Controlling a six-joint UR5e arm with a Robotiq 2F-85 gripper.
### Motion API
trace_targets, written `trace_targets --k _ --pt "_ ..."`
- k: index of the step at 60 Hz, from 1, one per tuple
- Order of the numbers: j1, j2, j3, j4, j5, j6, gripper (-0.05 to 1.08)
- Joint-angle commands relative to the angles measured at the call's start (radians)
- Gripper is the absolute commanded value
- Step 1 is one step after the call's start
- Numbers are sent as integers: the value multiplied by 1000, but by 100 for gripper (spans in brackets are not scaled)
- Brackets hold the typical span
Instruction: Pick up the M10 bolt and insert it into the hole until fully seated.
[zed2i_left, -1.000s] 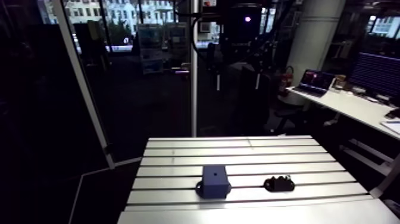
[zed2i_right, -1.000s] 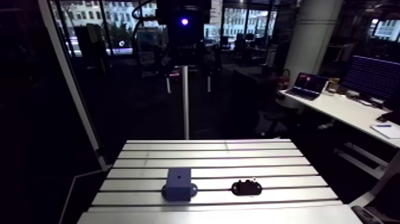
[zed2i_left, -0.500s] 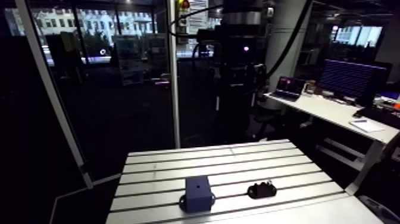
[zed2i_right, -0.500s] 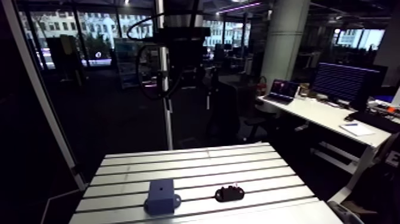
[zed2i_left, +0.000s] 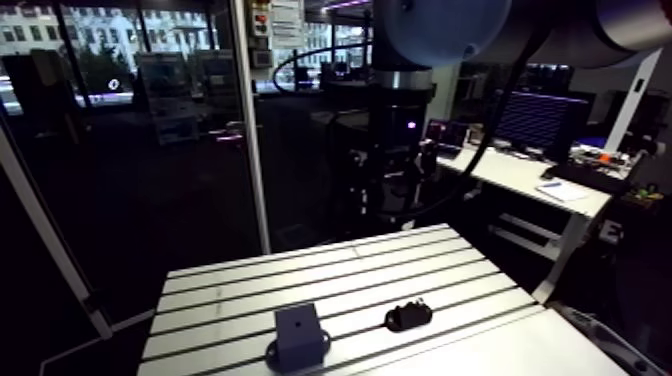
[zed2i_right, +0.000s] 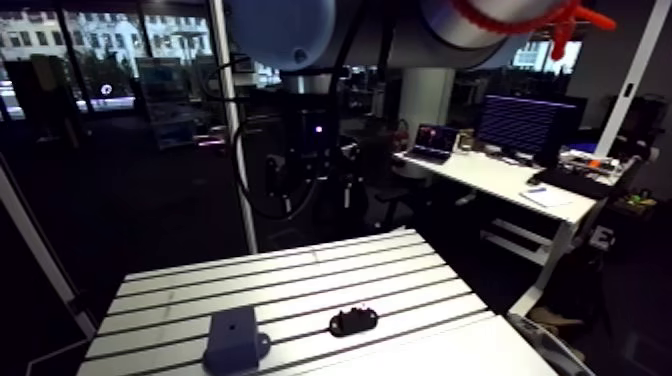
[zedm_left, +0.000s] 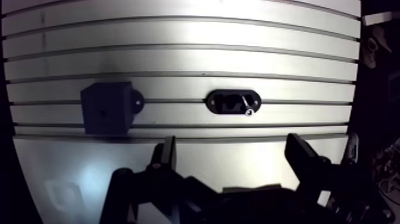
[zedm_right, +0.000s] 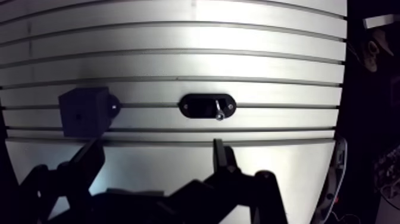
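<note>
A dark blue block (zedm_left: 106, 107) with a small hole in its top face stands on the slotted table (zedm_left: 178, 53). Beside it lies a black oval holder (zedm_left: 233, 102) carrying the silvery M10 bolt (zedm_left: 247, 107). In the wrist view my gripper (zedm_left: 231, 142) hangs high above the table, open, with nothing between its fingers (zedm_left: 165, 156). The holder sits just ahead of the gap between them, and the block lies ahead and off to the side. The arm view shows the block (zed2i_left: 298, 335) and holder (zed2i_left: 407, 315) near the table's front edge.
The table's front strip (zedm_left: 71, 173), under the gripper, is a smooth plate without slots. Past the table's side edge lie dark floor and loose cables (zedm_left: 372, 53). A slanted frame post (zed2i_left: 45, 230) stands at the table's left.
The arm view has swung and shifted, so the table now sits lower and further left in it. The block and the holder lie where they were on the table.
</note>
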Motion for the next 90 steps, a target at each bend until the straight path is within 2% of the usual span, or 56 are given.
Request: trace_targets --k 1,22,47,55,57,59,61,64,67,90 --pt "-80 47 56 -70 4 -42 1" --pt "-97 133 94 -154 5 -77 1" --pt "-114 166 108 -198 5 -103 2" --pt "-128 169 119 -201 6 -116 15" --pt "-133 178 123 -212 7 -137 23" --pt "-133 178 123 -212 7 -137 23" --pt "-147 182 128 -238 7 -143 30" --pt "-152 182 130 -248 11 -143 32" --pt "-155 182 136 -254 11 -143 40" --pt "-169 182 167 -255 8 -145 48"
